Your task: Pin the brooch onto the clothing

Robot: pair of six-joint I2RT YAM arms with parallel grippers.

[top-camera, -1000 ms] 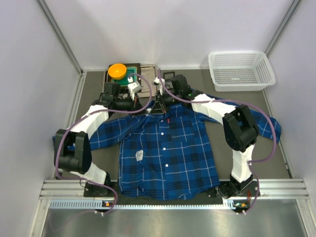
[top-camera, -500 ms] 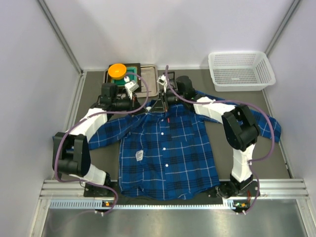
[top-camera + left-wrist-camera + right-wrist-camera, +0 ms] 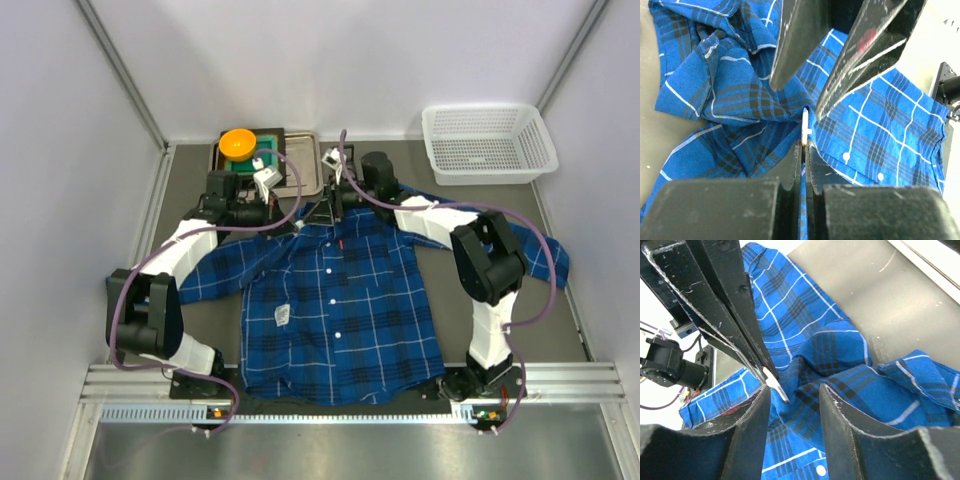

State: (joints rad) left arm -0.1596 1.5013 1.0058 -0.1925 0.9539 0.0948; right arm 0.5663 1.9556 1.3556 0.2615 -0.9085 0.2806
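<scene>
My left claw (image 3: 803,146) is clenched on the brooch (image 3: 805,122), held edge-on at the shirt (image 3: 340,300) by the collar (image 3: 318,224). My right claw (image 3: 794,390) is spread over the cloth beside it. I judge pinning begun but not fastened.

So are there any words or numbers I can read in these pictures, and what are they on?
Nothing here can be read.
White tag on the shirt: too small to read.
Red mark on the shirt's chest: too small to tell if it has letters.
Red smear on a black finger: blurred, no letters show.
</scene>
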